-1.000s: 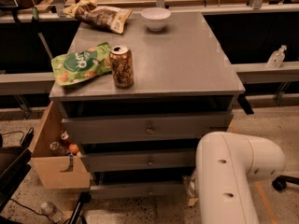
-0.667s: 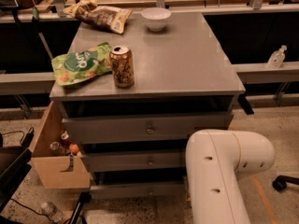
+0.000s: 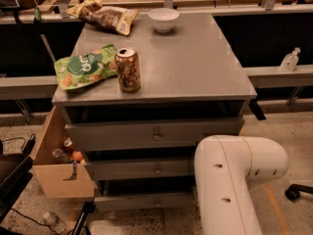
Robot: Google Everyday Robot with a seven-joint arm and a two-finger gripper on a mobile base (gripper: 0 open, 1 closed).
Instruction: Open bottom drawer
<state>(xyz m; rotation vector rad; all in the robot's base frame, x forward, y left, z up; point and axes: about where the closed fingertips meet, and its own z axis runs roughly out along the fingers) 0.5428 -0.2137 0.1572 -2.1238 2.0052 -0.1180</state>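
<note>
The grey cabinet (image 3: 195, 62) has three drawer fronts stacked under its top. The bottom drawer (image 3: 139, 201) is the slimmest one, low near the floor, and its front looks flush and closed. Its right end is hidden behind my white arm (image 3: 230, 180). Above it are the mid-sized middle drawer (image 3: 139, 169) and the tall top drawer (image 3: 146, 134). My gripper is not in view. Only the arm's white link shows at the lower right, in front of the drawers' right side.
On the cabinet top are a brown can (image 3: 128, 70), a green snack bag (image 3: 83, 71), a brown chip bag (image 3: 105, 16) and a white bowl (image 3: 163, 19). A cardboard box (image 3: 54, 175) with small items stands on the floor at the cabinet's left. A plastic bottle (image 3: 51, 222) lies on the floor.
My white arm has shifted left and covers more of the right side of the lower drawers. The drawers and the things on top have not moved.
</note>
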